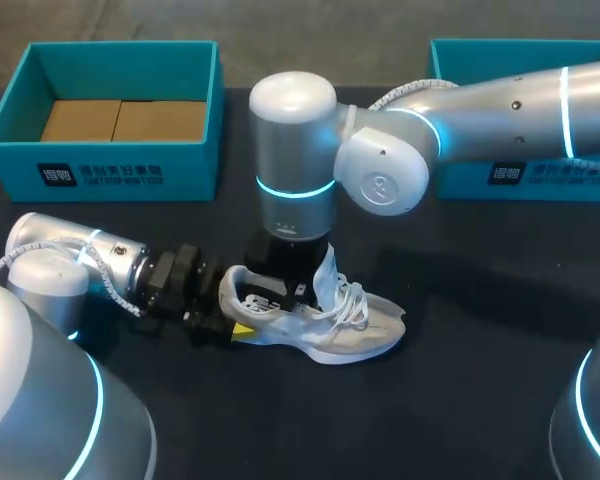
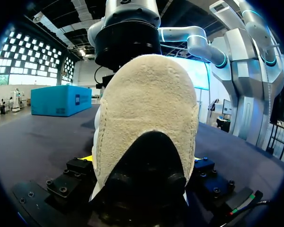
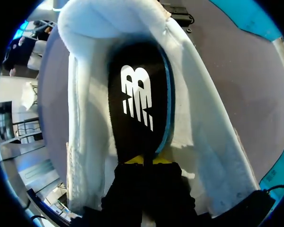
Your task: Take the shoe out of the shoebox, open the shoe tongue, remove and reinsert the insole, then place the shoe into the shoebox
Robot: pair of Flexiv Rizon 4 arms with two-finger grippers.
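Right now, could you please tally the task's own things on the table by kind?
teal shoeboxes: 2
white sneaker: 1
black insole, inside the sneaker: 1
Total: 4

The shoe [image 1: 330, 320] is white and pale grey, with white laces [image 1: 352, 300]; its heel is cream with a black patch. The insole [image 3: 139, 104] is black with a white logo and a blue edge. The left shoebox [image 1: 195, 150] and the right shoebox [image 1: 460, 180] are teal with black labels, and the cardboard [image 1: 120, 120] is brown. The table [image 1: 480, 400] is black. The left arm [image 1: 70, 260] and the right arm [image 1: 500, 110] are silver with cyan rings. The left gripper [image 1: 242, 330] and the right gripper [image 3: 144, 161] are black with yellow tips.
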